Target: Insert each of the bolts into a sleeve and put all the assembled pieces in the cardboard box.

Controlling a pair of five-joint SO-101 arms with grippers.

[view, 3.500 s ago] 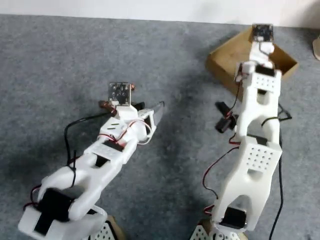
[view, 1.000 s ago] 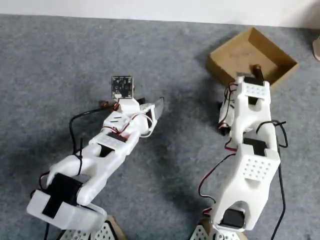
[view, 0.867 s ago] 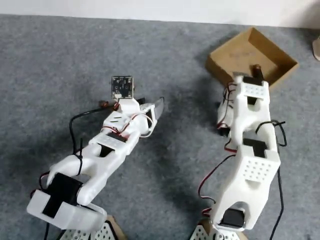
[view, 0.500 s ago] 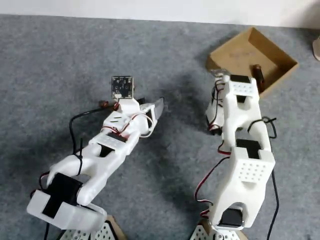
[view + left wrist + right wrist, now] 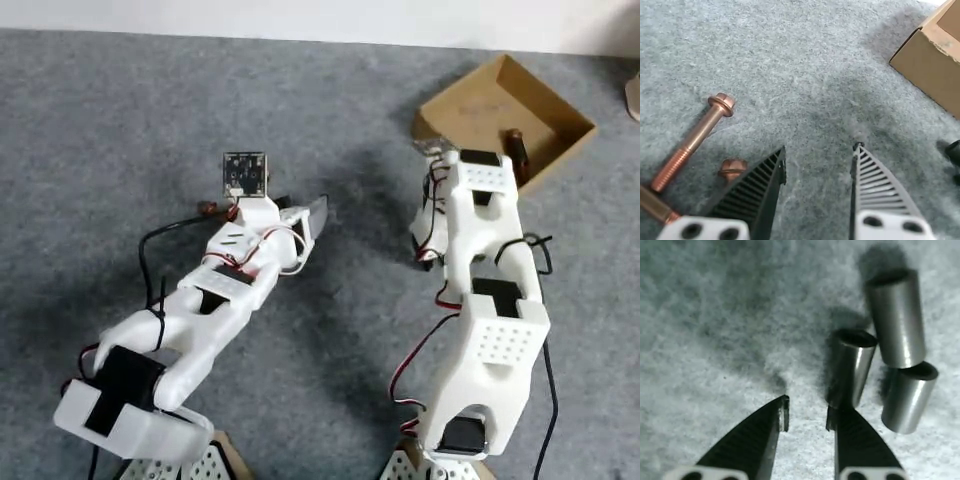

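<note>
Sleeve (image 5: 852, 367) nearest the right gripper (image 5: 807, 412): likely the next pick, lying on the carpet (image 5: 715, 315) with one end just beside one fingertip, jaws a little apart and empty. Shift sideways to straddle the barrel across its width; open wider first, the present gap probably too narrow; come down squarely and close near mid-length, gently, to avoid rolling it away. Keep off the second sleeve (image 5: 896, 317) and third sleeve (image 5: 909, 397), close alongside and easily knocked. Once lifted, turn the open bore toward the left gripper (image 5: 820, 150), hanging low over the carpet with jaws wide apart and empty, a copper bolt (image 5: 692, 142) just beside one finger. As for looks: short, smooth tubes of bare grey metal, hollow, dark round mouth at one end, all three on their sides and roughly parallel, second and third touching or nearly so, hard to tell which. Placed on the carpet just outside the cardboard box (image 5: 480, 100), one dark piece (image 5: 515, 145) lying inside, probably an assembly.
</note>
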